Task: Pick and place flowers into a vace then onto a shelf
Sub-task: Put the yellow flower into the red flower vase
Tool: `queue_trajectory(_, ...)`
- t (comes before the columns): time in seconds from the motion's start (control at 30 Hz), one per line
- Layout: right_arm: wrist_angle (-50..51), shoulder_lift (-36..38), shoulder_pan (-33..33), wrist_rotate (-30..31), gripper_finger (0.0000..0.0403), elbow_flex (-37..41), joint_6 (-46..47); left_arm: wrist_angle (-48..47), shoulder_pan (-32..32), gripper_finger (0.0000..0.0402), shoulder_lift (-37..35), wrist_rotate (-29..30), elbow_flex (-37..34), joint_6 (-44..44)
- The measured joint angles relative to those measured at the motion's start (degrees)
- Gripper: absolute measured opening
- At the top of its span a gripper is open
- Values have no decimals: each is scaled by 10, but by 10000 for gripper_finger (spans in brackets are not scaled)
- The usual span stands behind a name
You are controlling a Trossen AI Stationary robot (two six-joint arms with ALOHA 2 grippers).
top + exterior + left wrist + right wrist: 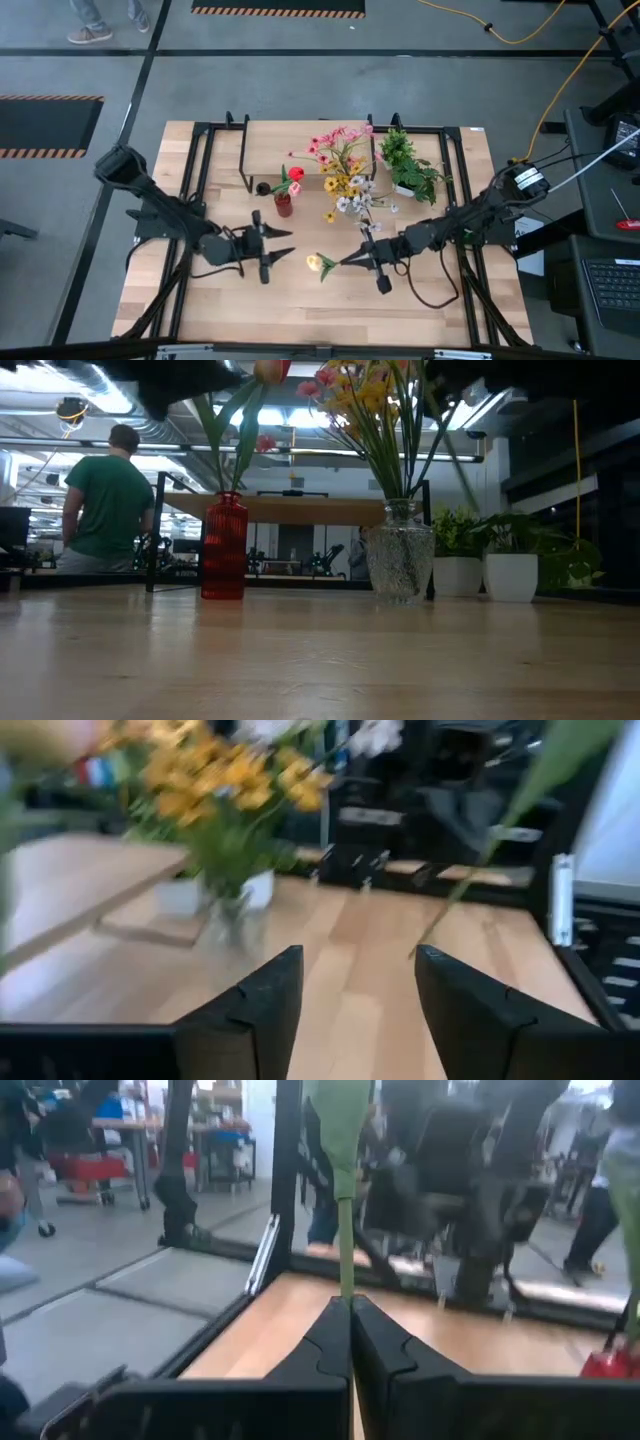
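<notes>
My right gripper (352,258) is shut on a flower with a peach-yellow bloom (316,263), near the middle of the table's front half. My left gripper (268,250) is open, just left of that bloom, and touches nothing; its fingers (250,1020) stand apart in the left wrist view. A red vase (284,205) (225,547) stands upright with a red-pink flower (294,176) in it. A clear glass vase (400,552) holds a bunch of pink, yellow and white flowers (345,170). The shelf (300,510) stands behind both vases. My right gripper pinches the flower's thin green stem (346,1280) between its two shut fingers (325,1345). It comes level from the table's right. The stem runs on past the fingertips toward the left, ending in the bloom. The flower is lifted clear of the table.
A bushy green plant in a white pot (410,172) (510,575) stands to the right of the glass vase. A second white pot (458,575) is beside it. A black metal frame (200,180) rims the tabletop. A person in a green shirt (108,500) is in the room behind.
</notes>
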State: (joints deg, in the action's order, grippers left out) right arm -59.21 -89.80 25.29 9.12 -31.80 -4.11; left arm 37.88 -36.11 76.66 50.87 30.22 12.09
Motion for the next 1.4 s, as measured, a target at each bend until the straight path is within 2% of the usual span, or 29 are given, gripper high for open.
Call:
queue_trajectory(0.17,-45,0,-26,-44,0,-1,-25,141,37,191,61,-87,0,-85)
queue_trajectory(0.33,-50,0,-42,-49,0,-1,-23,238,74,191,101,-138,1,-123)
queue_trajectory(0.63,-56,0,-47,-49,0,-1,-25,252,118,191,154,-279,71,-154)
queue_trajectory(1.1,-60,0,-60,-78,0,-1,-22,249,147,191,213,-298,143,-180)
queue_trajectory(1.4,-57,0,-60,-78,0,-1,-22,249,156,172,212,-358,158,-185)
